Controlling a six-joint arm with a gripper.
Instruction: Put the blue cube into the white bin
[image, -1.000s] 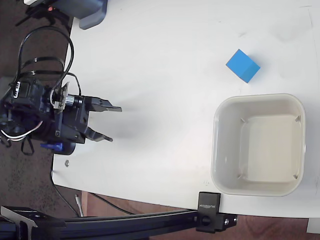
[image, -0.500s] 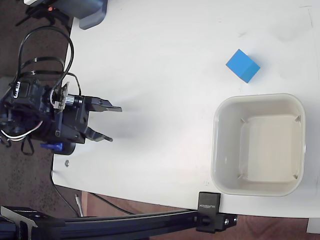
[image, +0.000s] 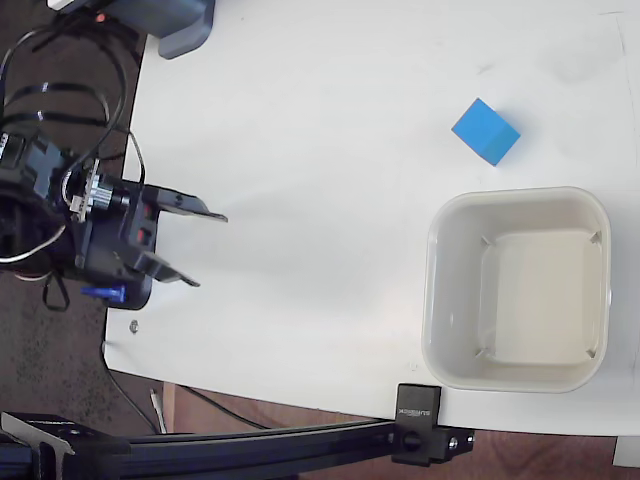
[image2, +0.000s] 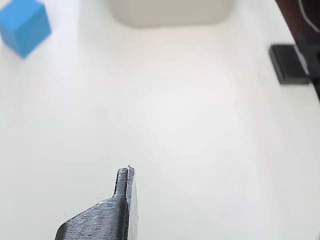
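The blue cube (image: 486, 131) rests on the white table at the upper right of the fixed view, just above the white bin (image: 517, 289), which holds nothing. In the wrist view the blue cube (image2: 24, 25) sits at the top left and the white bin (image2: 171, 12) shows only as a rim at the top edge. My gripper (image: 205, 249) is at the table's left edge, far from both, open with nothing between its fingers. In the wrist view only one fingertip (image2: 124, 176) shows at the bottom.
A grey-blue box (image: 181, 25) stands at the top left corner of the table. A black clamp (image: 425, 425) grips the table's front edge below the bin, also the black clamp (image2: 289, 62) at the right of the wrist view. Cables loop beside the arm at left.
The arm has pulled back to the left and turned a little; the gripper's fingers now sit nearer the table's left edge. Cube and bin have not moved.
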